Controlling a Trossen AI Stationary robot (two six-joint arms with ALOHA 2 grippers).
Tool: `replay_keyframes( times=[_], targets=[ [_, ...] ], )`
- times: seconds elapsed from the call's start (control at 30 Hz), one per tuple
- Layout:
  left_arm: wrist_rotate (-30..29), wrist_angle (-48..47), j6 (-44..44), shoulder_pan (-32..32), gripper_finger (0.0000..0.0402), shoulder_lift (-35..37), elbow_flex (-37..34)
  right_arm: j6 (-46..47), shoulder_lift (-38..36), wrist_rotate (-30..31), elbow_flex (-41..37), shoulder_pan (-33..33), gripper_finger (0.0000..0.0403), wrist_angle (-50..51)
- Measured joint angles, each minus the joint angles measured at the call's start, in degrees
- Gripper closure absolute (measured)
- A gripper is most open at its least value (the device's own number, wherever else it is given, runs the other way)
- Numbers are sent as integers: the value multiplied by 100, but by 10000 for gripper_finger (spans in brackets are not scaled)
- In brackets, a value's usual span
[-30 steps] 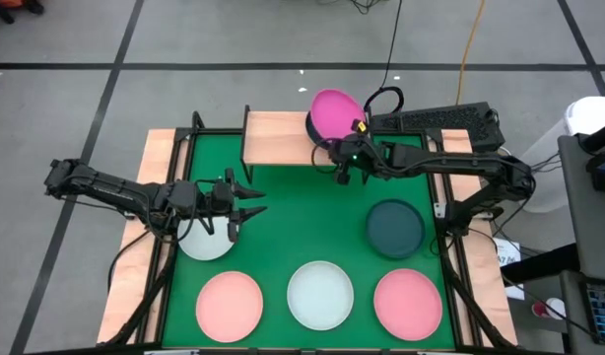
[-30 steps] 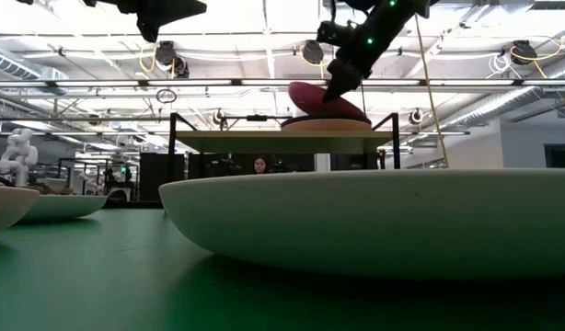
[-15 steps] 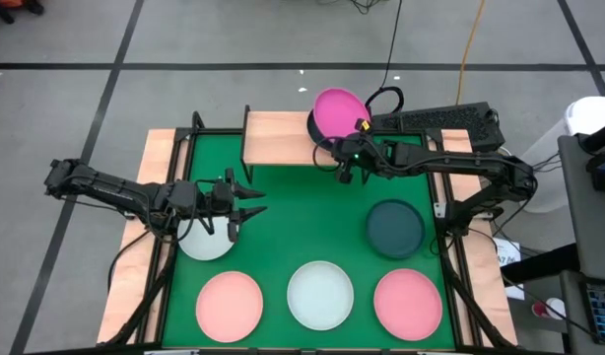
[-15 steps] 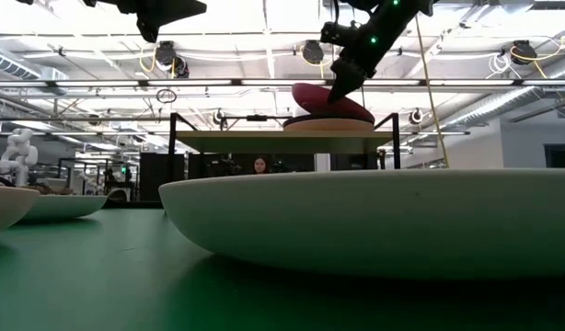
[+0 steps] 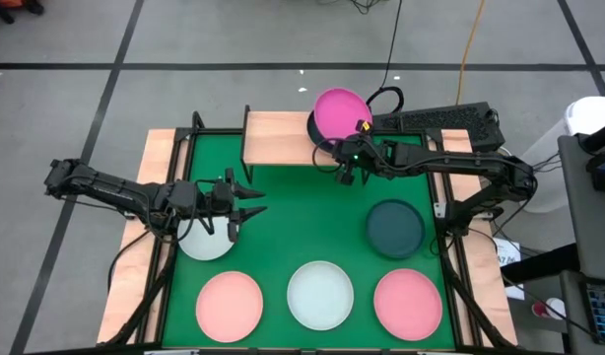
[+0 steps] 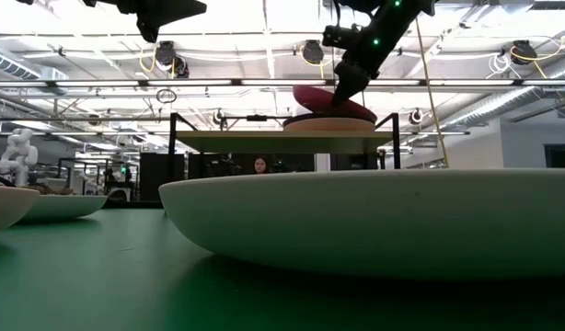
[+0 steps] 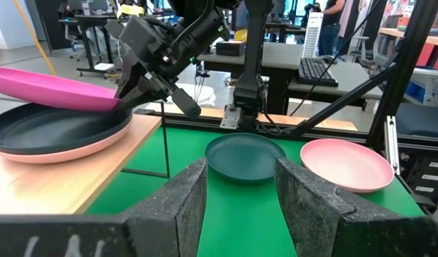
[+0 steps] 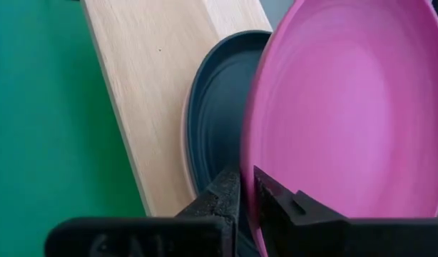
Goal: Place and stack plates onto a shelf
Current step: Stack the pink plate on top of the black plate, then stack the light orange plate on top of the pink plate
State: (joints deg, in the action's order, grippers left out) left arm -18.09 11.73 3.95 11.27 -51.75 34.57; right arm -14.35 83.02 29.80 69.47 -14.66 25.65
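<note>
right gripper (image 5: 343,170) clamped on magenta plate (image 5: 339,111) rim, tilted over dark plate (image 7: 55,128) on shelf (image 5: 278,135) | left gripper (image 5: 245,202) fingers apart, hovering above white plate (image 5: 206,242) | risk: release while tilted, plate slides off stack

A: We see the shelf (image 5: 283,136) at the table's (image 5: 293,227) far edge, plate stack (image 5: 338,116) on its right end.
B: Yep. Three plates (image 5: 320,295) in a row along the near edge, one (image 5: 395,227) right-centre, another (image 5: 206,240) left, under the left gripper (image 5: 245,210).
</note>
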Motion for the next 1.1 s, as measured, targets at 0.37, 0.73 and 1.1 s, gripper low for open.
replay_keyframes(
  times=[0.37,0.73,1.1],
  targets=[
    [0,-8,-26,0,231,0,0,-28,-8,0,0,0,293,2],
    [-2,-133,-17,2,231,0,-2,163,-1034,-2,-9,280,266,316],
    [224,-432,665,11,231,1,-2,1293,-2630,-2546,-575,1169,266,-412]
  ],
)
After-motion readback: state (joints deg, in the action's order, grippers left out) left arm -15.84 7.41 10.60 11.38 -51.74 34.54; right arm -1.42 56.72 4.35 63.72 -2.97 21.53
